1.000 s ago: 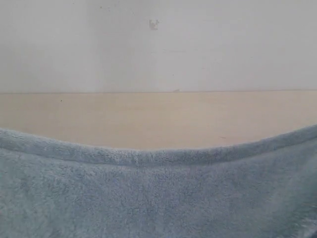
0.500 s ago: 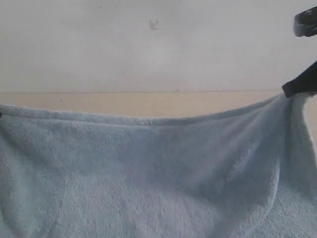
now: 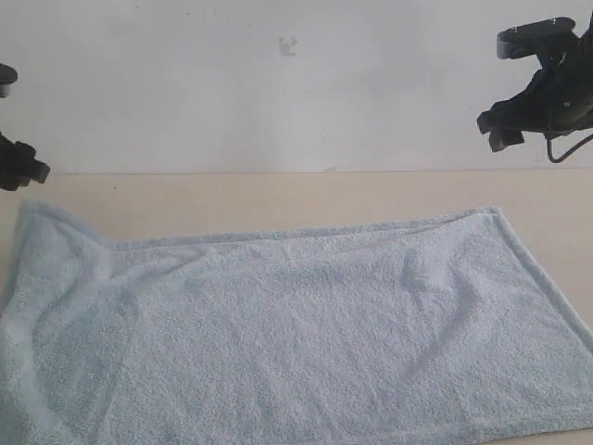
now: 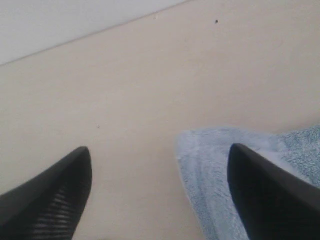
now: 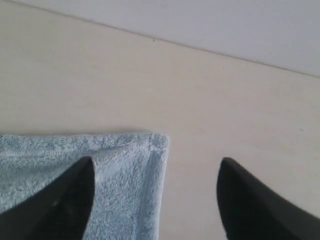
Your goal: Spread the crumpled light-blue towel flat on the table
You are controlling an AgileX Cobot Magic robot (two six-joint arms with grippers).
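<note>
The light-blue towel (image 3: 306, 334) lies spread over the beige table (image 3: 278, 199), nearly flat, with a raised fold near its far left corner (image 3: 56, 232). High above that corner at the left edge is my left gripper (image 3: 14, 162); the wrist view shows it open (image 4: 160, 195) with nothing between its jaws and a rounded towel corner (image 4: 210, 165) below. My right gripper (image 3: 519, 116) hangs above the far right corner, open and empty (image 5: 155, 200), with the hemmed corner (image 5: 145, 150) lying flat beneath. I see no tag.
A plain white wall (image 3: 296, 83) rises behind the table's far edge. A bare strip of table (image 3: 556, 199) shows beyond the towel and at its right side. The towel's near part runs off the bottom of the exterior view.
The towel, held up and stretched before the camera a few seconds ago, now lies on the table. Both grippers have let go of its corners and come down.
</note>
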